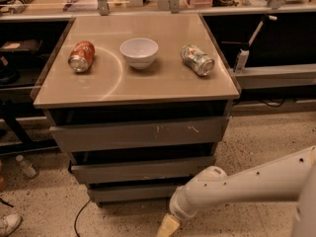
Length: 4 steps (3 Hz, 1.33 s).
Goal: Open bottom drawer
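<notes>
Three grey handle-less drawers stack under a tan table top. The bottom drawer (131,192) is the slimmest and narrowest, with a plain front, low near the floor. Its front sits set back under the middle drawer (143,170); I cannot tell whether it is pulled out at all. The top drawer (140,133) is widest, with pale scratch marks. My gripper (167,228) is at the bottom edge of the view, below the right part of the bottom drawer's front, on a white arm (247,186) reaching in from the right. Only its yellowish tip shows.
On the table top (163,85) lie an orange can (82,56) on its side, a white bowl (139,51) and a silver crushed can (197,59). A clear bottle (25,166) and a shoe (9,224) are on the speckled floor at left. Dark shelving stands behind.
</notes>
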{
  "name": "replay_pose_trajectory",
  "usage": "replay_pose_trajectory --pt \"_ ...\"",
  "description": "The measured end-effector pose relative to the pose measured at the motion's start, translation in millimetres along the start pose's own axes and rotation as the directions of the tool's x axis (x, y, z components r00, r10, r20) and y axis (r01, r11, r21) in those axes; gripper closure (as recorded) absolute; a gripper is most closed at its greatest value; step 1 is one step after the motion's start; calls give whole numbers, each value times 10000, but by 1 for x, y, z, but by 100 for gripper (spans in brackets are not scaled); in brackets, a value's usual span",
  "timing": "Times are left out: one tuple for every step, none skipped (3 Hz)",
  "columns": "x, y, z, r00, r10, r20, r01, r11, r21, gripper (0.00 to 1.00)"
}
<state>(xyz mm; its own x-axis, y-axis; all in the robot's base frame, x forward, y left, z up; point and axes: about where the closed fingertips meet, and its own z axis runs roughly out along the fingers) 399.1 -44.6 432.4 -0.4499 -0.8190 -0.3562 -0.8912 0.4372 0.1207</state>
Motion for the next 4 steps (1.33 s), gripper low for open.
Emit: replay_pose_trajectory --pt "10 -8 45 9985 480 246 -476 9987 -161 0" --pt "18 -16 95 9958 850 348 -836 9956 -416 0" --pt "18 -16 95 9958 850 350 -835 9956 -416 0" --pt "14 -29 120 9936 741 853 -710 9967 -382 0"
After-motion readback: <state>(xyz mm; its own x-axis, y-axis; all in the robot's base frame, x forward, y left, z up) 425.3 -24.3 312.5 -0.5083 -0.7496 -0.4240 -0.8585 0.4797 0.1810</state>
